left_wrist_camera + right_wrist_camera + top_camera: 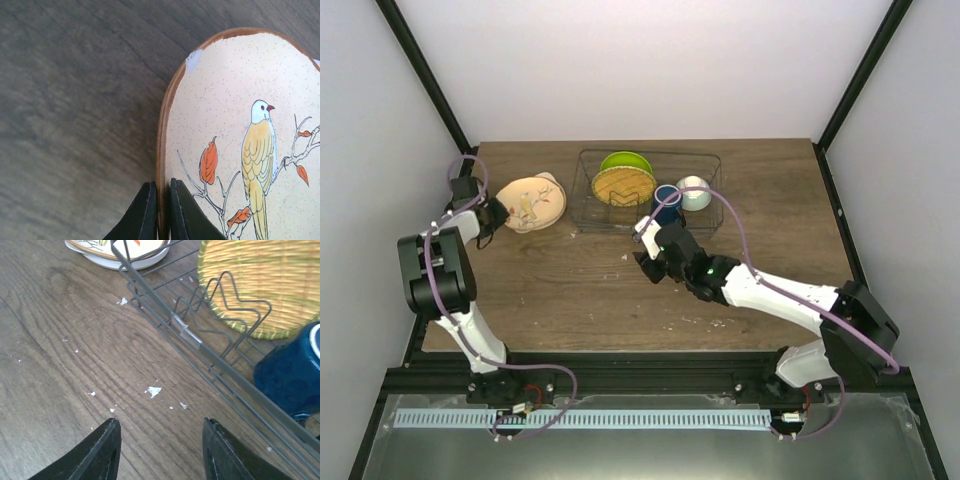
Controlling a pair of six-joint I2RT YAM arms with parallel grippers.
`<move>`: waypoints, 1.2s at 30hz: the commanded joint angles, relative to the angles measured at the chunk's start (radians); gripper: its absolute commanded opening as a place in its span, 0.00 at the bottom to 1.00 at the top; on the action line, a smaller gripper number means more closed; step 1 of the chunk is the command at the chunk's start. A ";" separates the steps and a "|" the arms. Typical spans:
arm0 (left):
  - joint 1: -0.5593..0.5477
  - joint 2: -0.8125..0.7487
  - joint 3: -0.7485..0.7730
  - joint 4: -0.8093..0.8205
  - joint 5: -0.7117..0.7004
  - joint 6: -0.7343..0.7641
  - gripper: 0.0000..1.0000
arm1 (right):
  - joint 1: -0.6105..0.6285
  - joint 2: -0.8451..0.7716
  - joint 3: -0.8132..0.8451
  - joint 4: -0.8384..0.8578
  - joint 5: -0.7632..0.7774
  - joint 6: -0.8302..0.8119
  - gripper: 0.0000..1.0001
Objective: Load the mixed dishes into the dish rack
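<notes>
Left tool (161,210) clenched on the bird plate (240,125), left of the rack (186,333).
Not the last dish: lift it, slot it upright. Right tool (161,427) hangs released, empty.

— What's under you?

— A brown wood-grain table (570,290). Up close I see small white flecks (153,391) scattered on it.

— And around?

— Plain pale walls: the back wall (640,60), the left wall (360,150) and the right wall (920,200). A left black post (428,75) and a right black post (857,75) slant up from the table's far corners.

— The near side?

— A black rail (650,375) runs along my edge. Beyond it lies a grey metal sheet (650,455), crossed by a white slotted strip (620,418). The light is soft and even.
</notes>
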 commanded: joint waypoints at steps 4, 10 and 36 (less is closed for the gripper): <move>0.019 -0.083 -0.149 -0.023 -0.041 0.016 0.00 | 0.014 0.047 0.030 0.037 -0.091 0.021 0.47; 0.020 -0.064 -0.186 -0.002 -0.012 0.010 0.07 | 0.020 0.064 0.034 0.034 -0.089 0.023 0.47; 0.073 0.024 -0.084 0.051 0.150 -0.050 0.48 | 0.033 0.087 0.042 0.018 -0.071 0.017 0.47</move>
